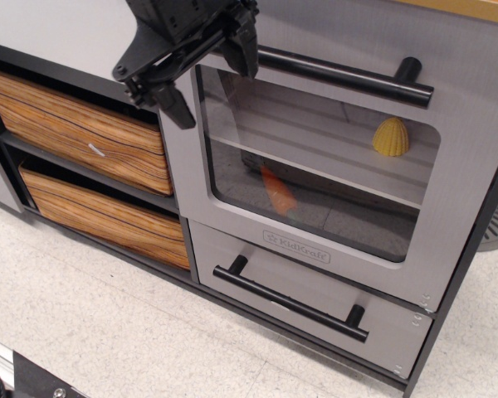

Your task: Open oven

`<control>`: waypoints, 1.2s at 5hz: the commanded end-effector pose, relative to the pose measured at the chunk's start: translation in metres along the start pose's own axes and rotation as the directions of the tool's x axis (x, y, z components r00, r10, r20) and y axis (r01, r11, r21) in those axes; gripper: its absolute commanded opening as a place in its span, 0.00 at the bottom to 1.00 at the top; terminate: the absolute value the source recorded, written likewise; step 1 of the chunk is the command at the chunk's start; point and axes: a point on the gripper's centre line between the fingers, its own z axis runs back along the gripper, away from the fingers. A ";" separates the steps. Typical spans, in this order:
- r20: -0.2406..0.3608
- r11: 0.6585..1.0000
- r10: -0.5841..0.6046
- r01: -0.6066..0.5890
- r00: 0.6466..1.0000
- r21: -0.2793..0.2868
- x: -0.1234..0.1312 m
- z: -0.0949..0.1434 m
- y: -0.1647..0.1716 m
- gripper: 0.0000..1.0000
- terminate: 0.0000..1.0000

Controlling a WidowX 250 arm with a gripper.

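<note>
The grey KidKraft oven [452, 199] fills the right of the view. Its large door with the clear window looks shut. The long black bar handle [349, 77] runs along the top of the door. A white rack [315, 170] shows inside, with a yellow item [390, 138] on it and an orange item [276, 191] below it. My black gripper [209, 79] is open at the door's upper left corner. One finger [241, 51] is by the left end of the handle, and the other finger [177, 104] is at the door's left edge. It holds nothing.
A smaller windowless grey drawer [382, 319] with a black handle [290, 303] sits under the oven door. Two wood-grain drawers [75, 124] [100, 217] are stacked to the left. A speckled light floor [108, 332] lies in front.
</note>
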 end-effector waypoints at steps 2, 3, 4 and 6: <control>-0.031 0.966 0.240 -0.242 0.970 -0.088 0.018 -0.001 -0.014 1.00 0.00; -0.048 0.953 0.273 -0.277 0.961 -0.124 0.024 -0.001 -0.020 1.00 0.00; -0.033 0.951 0.279 -0.280 0.960 -0.131 0.027 -0.009 -0.024 1.00 0.00; -0.021 0.945 0.308 -0.309 0.951 -0.112 0.029 -0.014 -0.028 1.00 0.00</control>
